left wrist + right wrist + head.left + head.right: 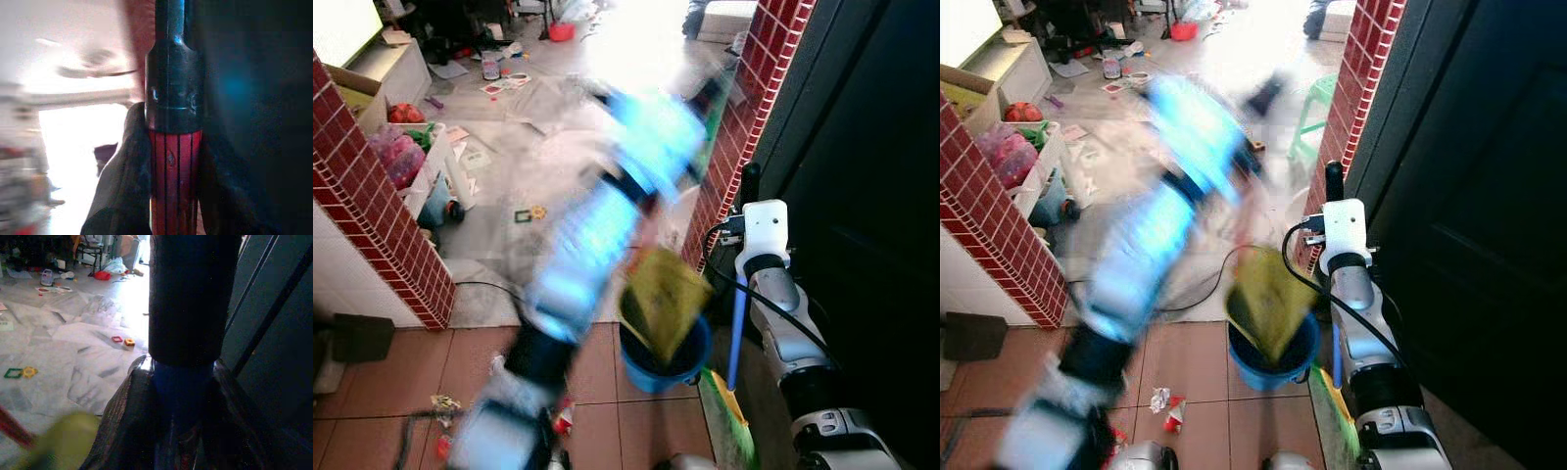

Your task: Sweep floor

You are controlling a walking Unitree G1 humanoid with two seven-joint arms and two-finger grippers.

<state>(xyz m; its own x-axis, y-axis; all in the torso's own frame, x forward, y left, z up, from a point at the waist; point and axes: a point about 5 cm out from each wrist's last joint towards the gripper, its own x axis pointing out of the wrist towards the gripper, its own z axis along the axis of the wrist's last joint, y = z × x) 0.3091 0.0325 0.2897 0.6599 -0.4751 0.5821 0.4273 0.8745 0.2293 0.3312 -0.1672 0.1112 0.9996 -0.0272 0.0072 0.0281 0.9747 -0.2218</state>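
Observation:
My left arm is blurred with motion across the middle of the eye views. Its gripper (173, 161) is shut on the red and black handle of a yellow-green dustpan (664, 299), which hangs tilted over a blue bucket (695, 364) on the red tile floor. My right gripper (181, 396) is shut on the blue handle of a broom (737, 333). The broom stands upright beside the bucket with its green and yellow bristles (729, 411) on the floor. The broom handle's black top end sticks up above the white wrist.
Scraps of litter (1170, 406) lie on the tiles near my feet. Red brick pillars (382, 225) (744, 108) frame an opening to a cluttered marble floor. A dark door (862, 196) is close on the right. A black cable (489, 286) crosses the threshold. A green stool (1317, 98) stands beyond.

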